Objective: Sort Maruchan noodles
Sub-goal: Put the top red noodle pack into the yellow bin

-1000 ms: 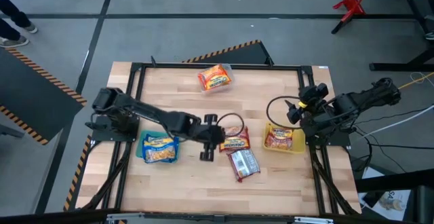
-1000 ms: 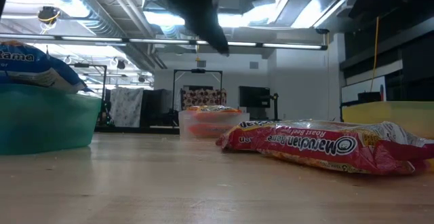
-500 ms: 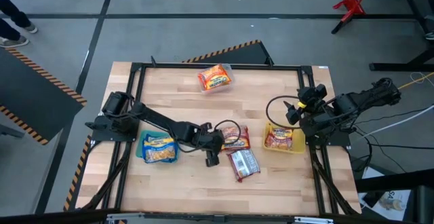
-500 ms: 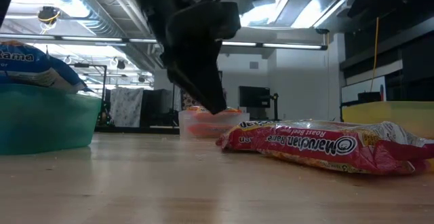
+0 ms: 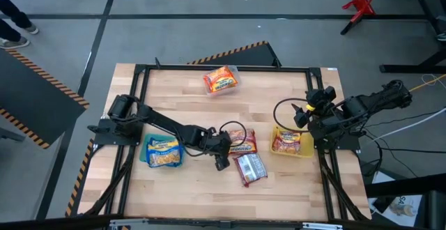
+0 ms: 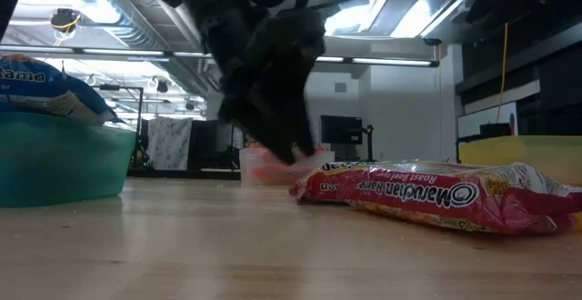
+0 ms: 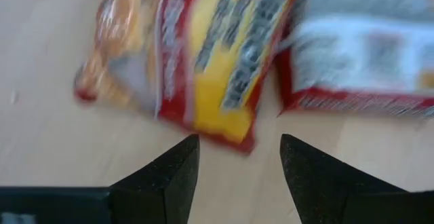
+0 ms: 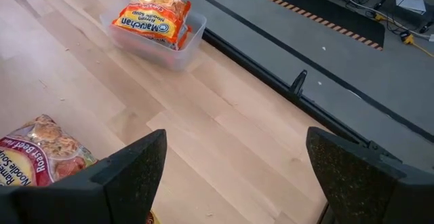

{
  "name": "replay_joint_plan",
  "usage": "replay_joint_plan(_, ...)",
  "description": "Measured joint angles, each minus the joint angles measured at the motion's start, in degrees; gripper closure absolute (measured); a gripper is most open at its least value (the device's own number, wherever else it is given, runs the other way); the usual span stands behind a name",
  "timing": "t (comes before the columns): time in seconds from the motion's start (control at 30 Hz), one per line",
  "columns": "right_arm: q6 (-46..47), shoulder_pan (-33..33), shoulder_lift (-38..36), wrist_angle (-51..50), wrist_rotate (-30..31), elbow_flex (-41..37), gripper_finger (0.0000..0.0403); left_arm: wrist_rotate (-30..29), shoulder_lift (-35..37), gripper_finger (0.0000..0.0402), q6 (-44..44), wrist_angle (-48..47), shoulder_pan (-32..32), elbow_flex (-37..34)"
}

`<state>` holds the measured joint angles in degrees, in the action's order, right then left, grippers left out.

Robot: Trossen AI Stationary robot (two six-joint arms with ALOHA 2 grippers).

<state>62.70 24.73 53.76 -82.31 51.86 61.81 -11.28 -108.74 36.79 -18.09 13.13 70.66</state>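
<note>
My left gripper (image 5: 221, 163) (image 6: 286, 145) is open and low over the table, touching nothing. In the left wrist view its fingers (image 7: 237, 159) point at the near edge of an orange-red Maruchan packet (image 7: 210, 54) (image 5: 242, 141), which lies flat on the wood. A dark red-and-white packet (image 7: 366, 47) (image 5: 251, 167) (image 6: 427, 195) lies flat beside that one. A blue-and-yellow packet (image 5: 164, 152) rests in the teal bin (image 6: 55, 168). Another orange packet (image 5: 221, 80) (image 8: 152, 24) sits in the clear bin. One packet (image 5: 289, 141) lies in the yellow bin. My right gripper (image 5: 304, 113) waits open at the table's right side.
A black metal frame (image 5: 209, 67) borders the wooden table top. The clear bin (image 8: 183, 47) stands at the far edge, the teal bin (image 5: 150, 162) to the left and the yellow bin (image 5: 306, 150) to the right. Bare wood lies along the near edge.
My left gripper has come down toward the table and moved slightly toward the right and near edge, closing in on the two loose packets. The packets and my right arm have stayed where they were.
</note>
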Motion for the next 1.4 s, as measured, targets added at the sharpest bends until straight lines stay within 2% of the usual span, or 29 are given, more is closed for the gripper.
replay_joint_plan(0.5, 0.0, 0.0, 0.0, -0.1, -0.4, 0.0, 0.0063, 0.1, -6.8, 0.0201, 1.7, 2.7, -0.7, 1.7)
replay_joint_plan(0.8, 0.0, 0.0, 0.0, -0.1, -0.4, 0.0, 0.0063, -1.6, -7.1, 0.0212, 6.1, 2.6, -2.9, 1.7)
replay_joint_plan(0.97, 0.0, 0.0, 0.0, -0.1, -0.4, 0.0, 0.0063, -0.4, -7.1, 0.0255, 5.5, 2.6, -4.3, 1.7)
replay_joint_plan(1.2, 0.0, 0.0, 0.0, -0.1, -0.4, 0.0, 0.0063, -0.1, -8.5, 0.0377, 3.8, 4.0, -5.4, 1.9)
replay_joint_plan(1.4, 0.0, 0.0, 0.0, 0.0, -0.4, 0.0, 0.0063, 0.6, -8.8, 0.0395, 3.4, 6.7, -5.0, 1.8)
